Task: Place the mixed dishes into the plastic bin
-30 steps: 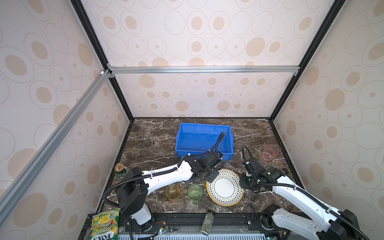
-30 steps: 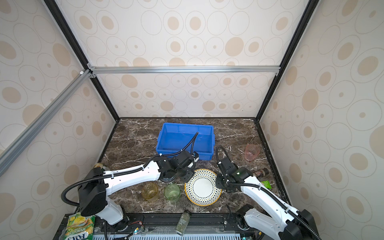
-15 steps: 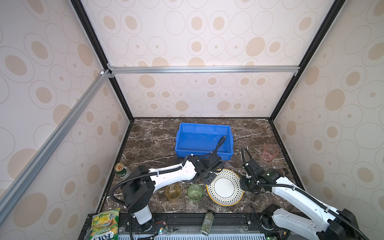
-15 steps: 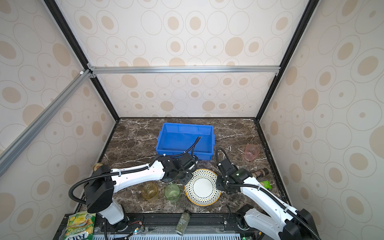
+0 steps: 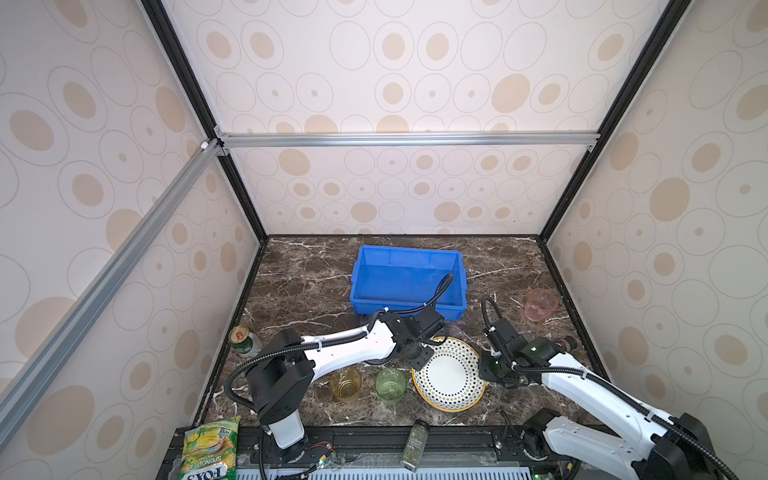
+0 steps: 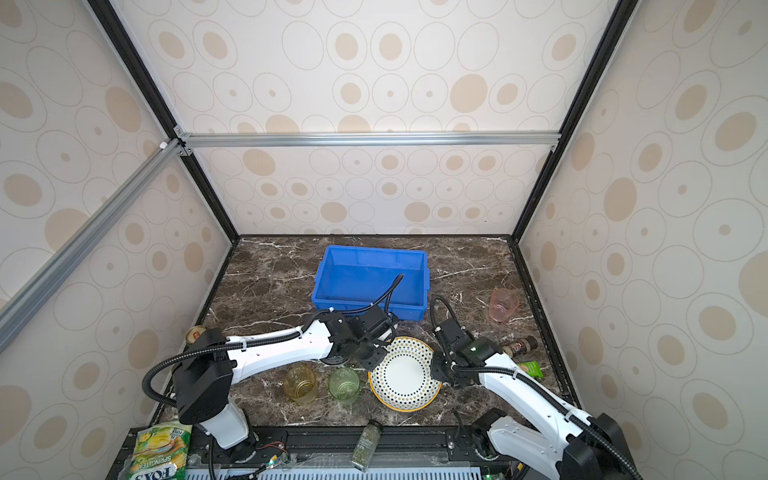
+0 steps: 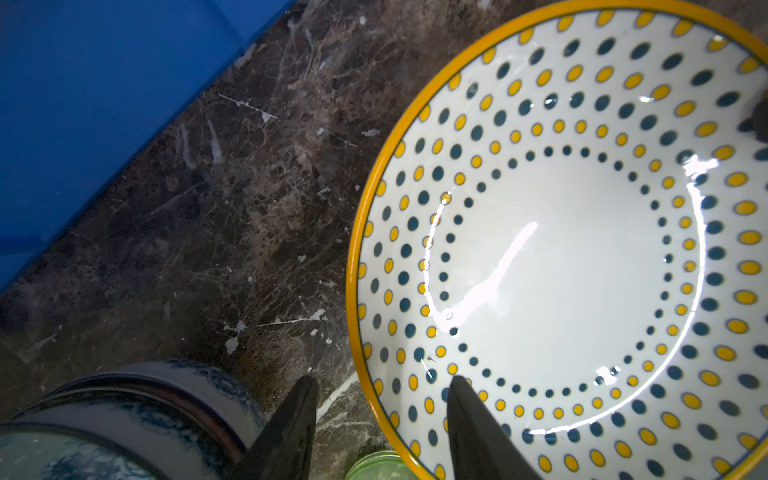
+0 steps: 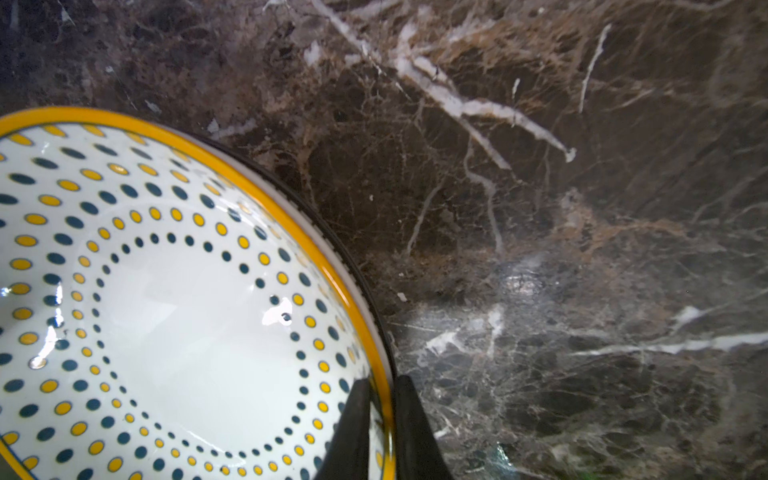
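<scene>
Right gripper (image 8: 383,380) pinched tight on dotted plate (image 5: 451,374) rim near tabletop's (image 5: 299,282) front edge; left gripper (image 7: 382,379) straddled opposite rim, jaws half-open.

At left gripper (image 5: 419,360): dotted plate (image 5: 451,376) rim; right gripper (image 5: 483,370) at opposite rim, plate between both. Beyond left gripper: blue bin (image 5: 407,275). Just camera-side of it: green tumbler (image 5: 390,384).

— Someone's kitchen?
— No, a robotics test booth: dotted wall panels (image 5: 415,62) fixed on black and aluminium framing (image 5: 407,139).
— The marble, though?
— Only the bench (image 5: 299,270) surface. A left arm (image 5: 349,353) and a right arm (image 5: 582,380) stand mounted along the black rail (image 5: 374,436) at its front edge.
</scene>
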`<action>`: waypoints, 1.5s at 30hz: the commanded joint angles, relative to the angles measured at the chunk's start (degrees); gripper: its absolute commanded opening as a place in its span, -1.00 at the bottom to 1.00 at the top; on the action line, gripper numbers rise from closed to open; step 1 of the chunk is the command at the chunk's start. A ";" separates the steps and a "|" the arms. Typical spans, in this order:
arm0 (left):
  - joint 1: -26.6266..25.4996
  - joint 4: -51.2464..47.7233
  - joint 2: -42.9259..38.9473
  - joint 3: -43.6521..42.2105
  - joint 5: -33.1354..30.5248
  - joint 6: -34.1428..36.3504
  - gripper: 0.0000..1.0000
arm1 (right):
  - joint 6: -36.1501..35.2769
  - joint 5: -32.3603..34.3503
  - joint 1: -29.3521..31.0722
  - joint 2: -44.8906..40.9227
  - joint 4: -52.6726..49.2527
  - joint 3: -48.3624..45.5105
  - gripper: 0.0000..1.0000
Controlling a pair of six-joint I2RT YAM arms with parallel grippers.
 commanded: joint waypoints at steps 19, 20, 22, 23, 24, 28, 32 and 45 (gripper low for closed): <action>-0.51 -2.55 2.50 2.52 2.78 -1.71 -0.22 | 0.91 0.19 0.53 2.51 3.15 -1.43 -0.88; -0.51 -2.55 2.44 2.58 2.93 -1.73 -0.23 | 0.91 0.23 0.60 2.66 3.25 -1.49 -0.88; -0.54 -2.63 2.62 2.67 3.21 -1.75 -0.25 | 0.89 0.14 0.61 2.95 3.64 -1.74 -0.88; -0.54 -2.64 2.78 2.67 3.30 -1.71 -0.27 | 0.88 0.09 0.61 2.89 3.81 -1.79 -0.88; -0.54 -2.64 2.88 2.67 3.39 -1.78 -0.29 | 1.00 0.09 0.70 3.05 3.95 -1.77 -0.88; -0.59 -2.42 3.56 2.64 3.96 -1.97 -0.33 | 0.99 0.29 0.79 3.00 4.51 -2.07 -0.89; -0.50 -2.46 4.32 3.09 4.45 -2.02 -0.36 | 1.26 -0.03 0.88 3.18 5.35 -2.58 -0.90; -0.54 -4.65 5.52 5.89 3.57 -1.76 -0.41 | 1.50 -0.39 1.08 2.55 6.21 -3.79 -0.94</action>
